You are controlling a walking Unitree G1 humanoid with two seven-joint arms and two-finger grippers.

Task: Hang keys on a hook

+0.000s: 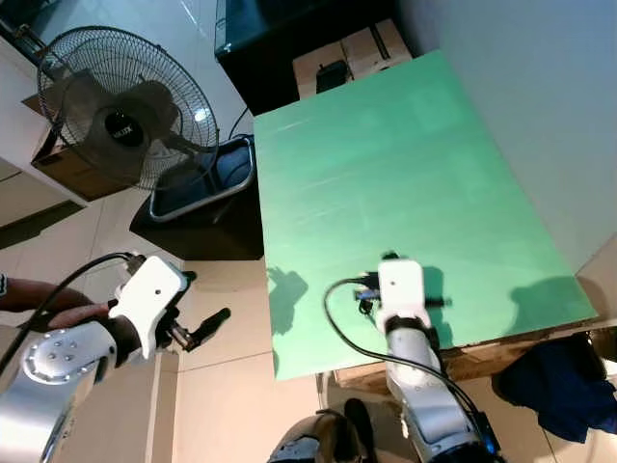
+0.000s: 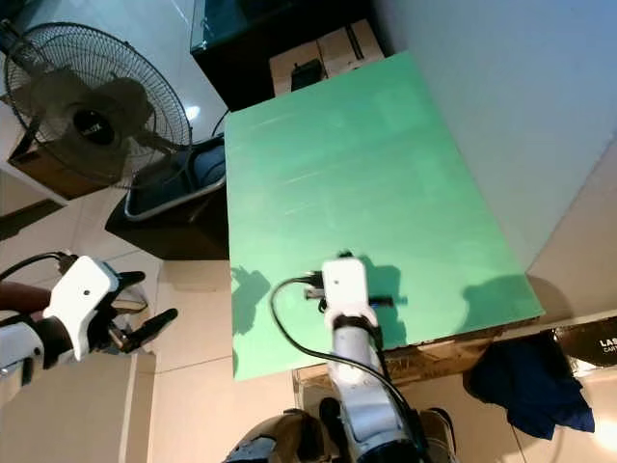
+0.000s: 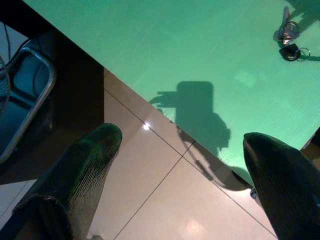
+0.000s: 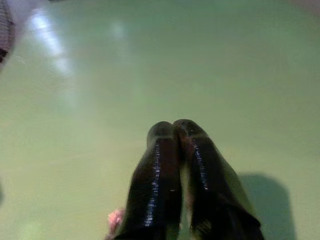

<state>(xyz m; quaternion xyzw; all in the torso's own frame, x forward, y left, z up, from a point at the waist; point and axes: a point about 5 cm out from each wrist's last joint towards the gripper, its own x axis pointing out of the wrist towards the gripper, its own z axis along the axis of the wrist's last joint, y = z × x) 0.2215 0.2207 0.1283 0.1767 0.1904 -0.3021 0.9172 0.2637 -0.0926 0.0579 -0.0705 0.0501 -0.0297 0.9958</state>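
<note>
Right tool [image 4: 173,125]: two glossy black fingers [image 4: 155,175] pressed together tip to tip, pointing over a plain green worktop [image 4: 225,75]. Small pinkish item at the fingers' base, unidentifiable. Pale glare streaks on the worktop's far part.

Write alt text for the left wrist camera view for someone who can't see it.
The left gripper's two black fingers, spread wide apart, hover above pale floor tiles beside the edge of a green table. A small bunch of keys lies on the table's far side.
</note>
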